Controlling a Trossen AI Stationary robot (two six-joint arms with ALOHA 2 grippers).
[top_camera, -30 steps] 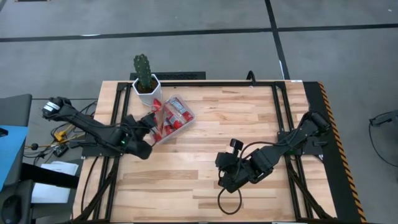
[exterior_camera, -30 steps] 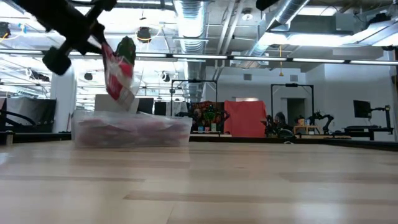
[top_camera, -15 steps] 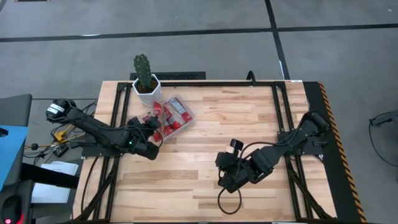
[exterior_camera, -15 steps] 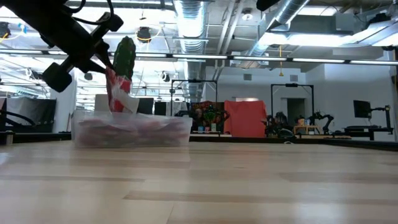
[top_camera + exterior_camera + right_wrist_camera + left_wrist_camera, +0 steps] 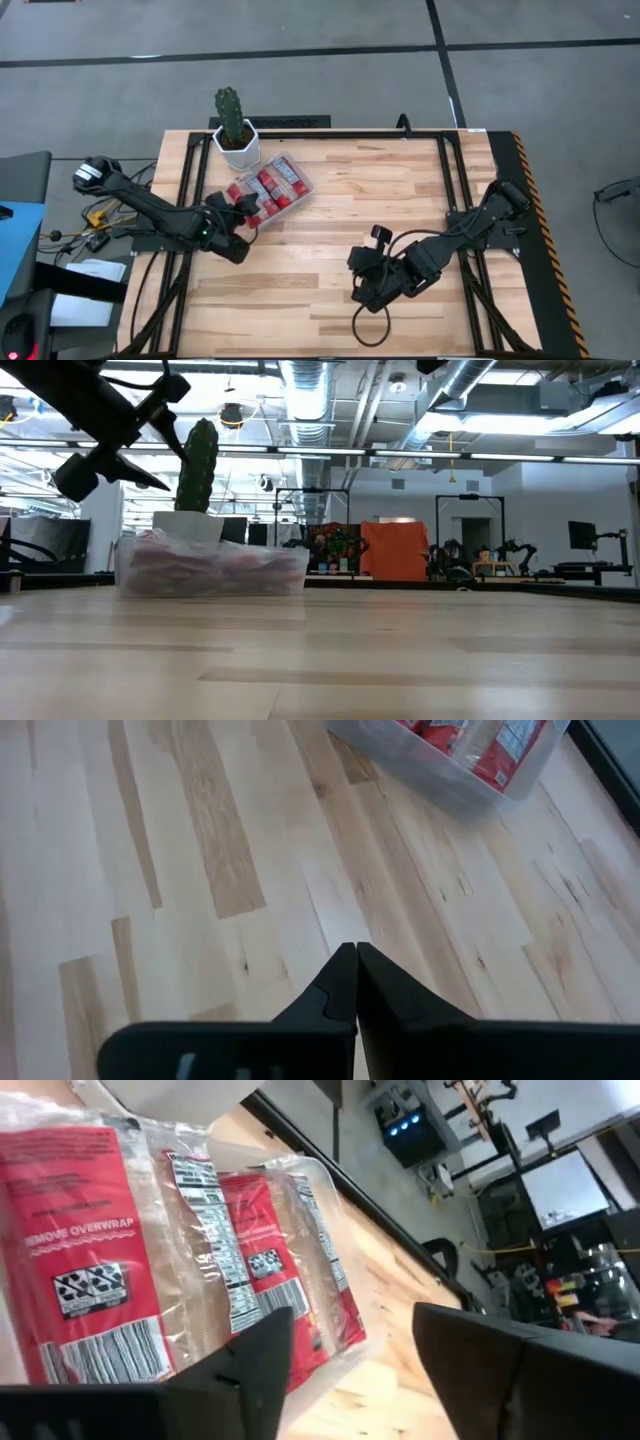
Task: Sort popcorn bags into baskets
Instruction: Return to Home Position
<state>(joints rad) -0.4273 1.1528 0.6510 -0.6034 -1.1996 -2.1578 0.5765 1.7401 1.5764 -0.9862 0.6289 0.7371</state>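
With the red popcorn bags (image 5: 268, 188) lying in the clear tray (image 5: 290, 575) near the table's far-left corner, the left gripper (image 5: 352, 1320), spread and empty at the tray's near edge, should rise clear of its wall before retracting, while the right gripper (image 5: 355, 952) rests pinched together toward the middle of the near edge.

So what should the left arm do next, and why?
Probably pull the left gripper back from the clear tray toward its side. It is open and empty, the popcorn bags lie in the tray, and none shows loose on the table. The right gripper waits shut.
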